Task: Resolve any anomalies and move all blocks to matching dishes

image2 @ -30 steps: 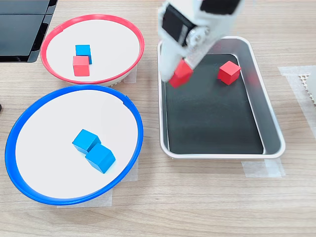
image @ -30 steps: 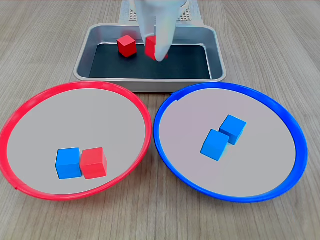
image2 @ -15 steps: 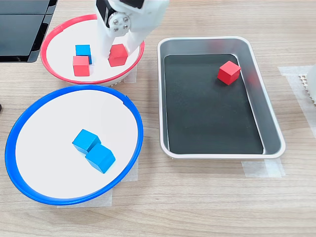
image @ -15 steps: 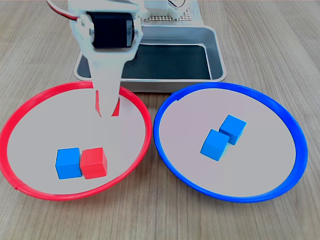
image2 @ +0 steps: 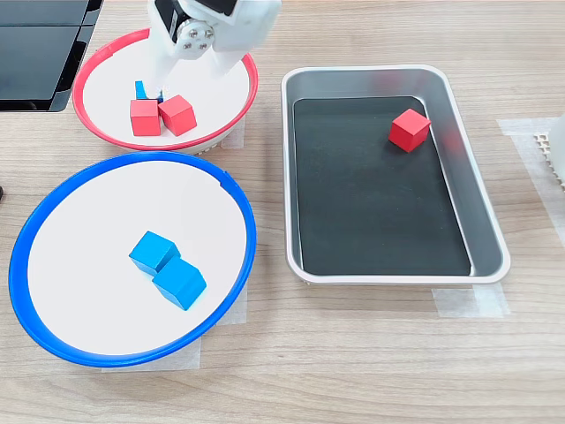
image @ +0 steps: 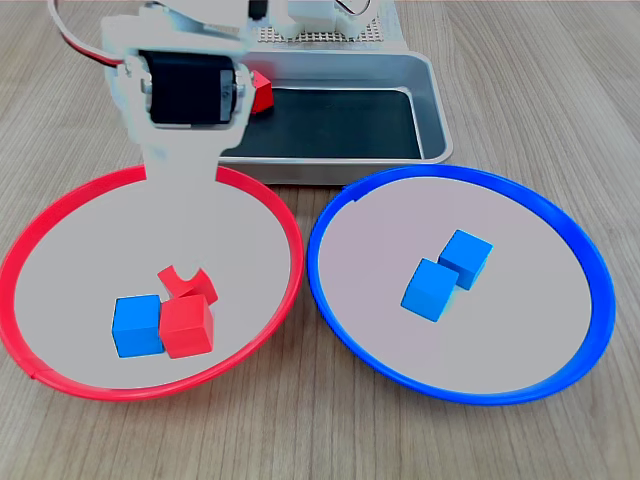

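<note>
- Second exterior view shows a pale wood-grain tabletop (image2: pixel 371 353); strips of clear tape (image2: pixel 468 302) hold things to it, and a black panel (image2: pixel 40 49) sits at the second exterior view's top left corner.
- A white perforated base (image: pixel 330 30) stands behind the tray in the first exterior view.
- Red-rimmed dish (image: pixel 30 250) (image2: pixel 88 66): in the first exterior view, a blue block (image: pixel 136 325) touches a red block (image: pixel 187 327) near the front. A second red block (image: pixel 190 283) lies just behind them, partly covered by the white arm (image: pixel 185 90). In the second exterior view this second red block (image2: pixel 177 114) sits just beside the first red block (image2: pixel 145 117), with the blue block (image2: pixel 141 90) showing as a sliver behind.
- The gripper (image2: pixel 181 78) hangs over this dish, near the second red block. Its tips seem to sit clear of that block.
- Blue-rimmed dish (image: pixel 590 260) (image2: pixel 26 238): two blue blocks (image: pixel 447 273) (image2: pixel 168 269) lie corner to corner near the middle, touching.
- Silver metal tray (image: pixel 430 80) (image2: pixel 477 185) with a black floor: one red block (image2: pixel 410 129) rests toward its far end in the second exterior view; in the first exterior view only its corner (image: pixel 262 92) peeks out beside the arm.
</note>
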Robot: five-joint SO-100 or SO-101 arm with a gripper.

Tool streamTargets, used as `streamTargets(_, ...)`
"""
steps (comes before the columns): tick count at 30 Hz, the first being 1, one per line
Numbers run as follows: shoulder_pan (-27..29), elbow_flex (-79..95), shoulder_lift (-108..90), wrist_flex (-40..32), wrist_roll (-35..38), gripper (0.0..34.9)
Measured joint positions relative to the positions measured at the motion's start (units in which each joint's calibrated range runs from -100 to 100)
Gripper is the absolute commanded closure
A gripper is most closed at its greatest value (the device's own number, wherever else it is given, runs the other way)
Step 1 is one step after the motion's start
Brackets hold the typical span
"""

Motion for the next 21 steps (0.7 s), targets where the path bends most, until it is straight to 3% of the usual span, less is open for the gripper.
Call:
streamTargets(8, 3.19, -11.16, 2.98, 1.22, -4.40, 19.0)
streamTargets(21, 3.45, -15.61, 12.53, -4.00, -2.59, 18.8)
